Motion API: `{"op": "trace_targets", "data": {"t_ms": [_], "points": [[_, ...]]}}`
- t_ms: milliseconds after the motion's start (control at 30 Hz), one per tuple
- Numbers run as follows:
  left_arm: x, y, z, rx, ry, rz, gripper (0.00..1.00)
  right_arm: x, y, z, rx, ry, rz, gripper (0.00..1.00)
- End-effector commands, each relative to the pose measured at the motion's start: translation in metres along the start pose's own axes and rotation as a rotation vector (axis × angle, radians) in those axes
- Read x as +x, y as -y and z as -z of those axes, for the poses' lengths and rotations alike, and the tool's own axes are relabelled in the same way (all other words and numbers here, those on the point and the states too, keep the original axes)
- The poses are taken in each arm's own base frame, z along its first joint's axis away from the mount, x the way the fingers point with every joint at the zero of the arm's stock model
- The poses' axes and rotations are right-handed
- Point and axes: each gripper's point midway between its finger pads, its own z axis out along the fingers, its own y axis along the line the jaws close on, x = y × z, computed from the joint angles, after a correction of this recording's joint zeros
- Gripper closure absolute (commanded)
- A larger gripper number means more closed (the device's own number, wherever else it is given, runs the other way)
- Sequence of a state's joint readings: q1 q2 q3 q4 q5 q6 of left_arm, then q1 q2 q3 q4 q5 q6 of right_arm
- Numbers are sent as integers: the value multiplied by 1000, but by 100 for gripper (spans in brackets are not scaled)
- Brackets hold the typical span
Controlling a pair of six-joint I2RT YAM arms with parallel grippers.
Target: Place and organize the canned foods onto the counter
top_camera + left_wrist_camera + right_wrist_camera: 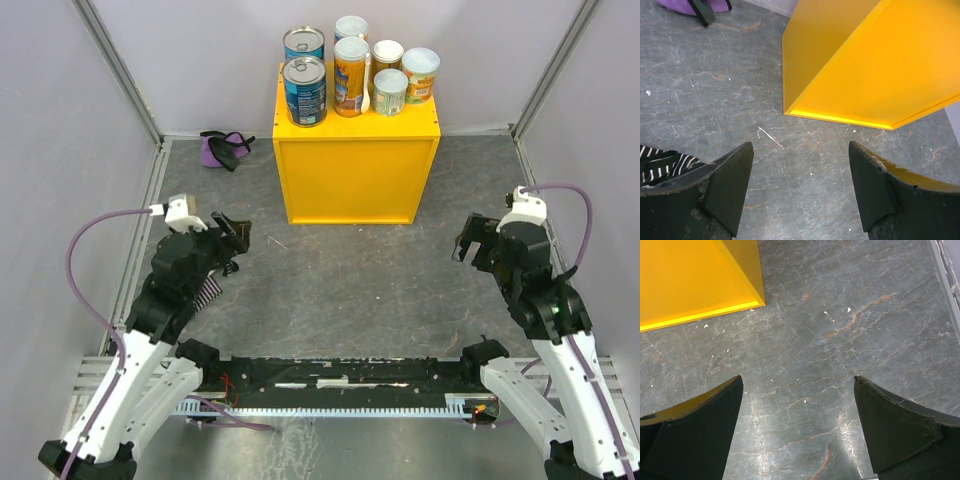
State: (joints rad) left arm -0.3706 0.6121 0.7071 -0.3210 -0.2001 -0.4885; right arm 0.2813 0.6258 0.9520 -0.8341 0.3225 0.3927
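Note:
Several cans stand upright on the flat top of the yellow counter: two blue-labelled cans at the left, two tall orange cans in the middle, a short pale-green can and others at the right. My left gripper is open and empty, raised above the floor left of the counter. My right gripper is open and empty, right of the counter. Both are well apart from the cans.
A purple cloth bundle lies on the floor left of the counter, also in the left wrist view. A striped cloth lies under the left arm. Grey walls enclose the marbled floor.

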Motion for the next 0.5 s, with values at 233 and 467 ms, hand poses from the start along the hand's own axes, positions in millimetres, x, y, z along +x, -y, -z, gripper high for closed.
{"op": "trace_targets", "data": {"t_ms": [233,467], "points": [[7,-17,30,-8,49,26,17,-28,13,-7,160,47,-126,1],[-1,-5,34,27,29,31,17,-36,21,7,178,82,-132,1]]}}
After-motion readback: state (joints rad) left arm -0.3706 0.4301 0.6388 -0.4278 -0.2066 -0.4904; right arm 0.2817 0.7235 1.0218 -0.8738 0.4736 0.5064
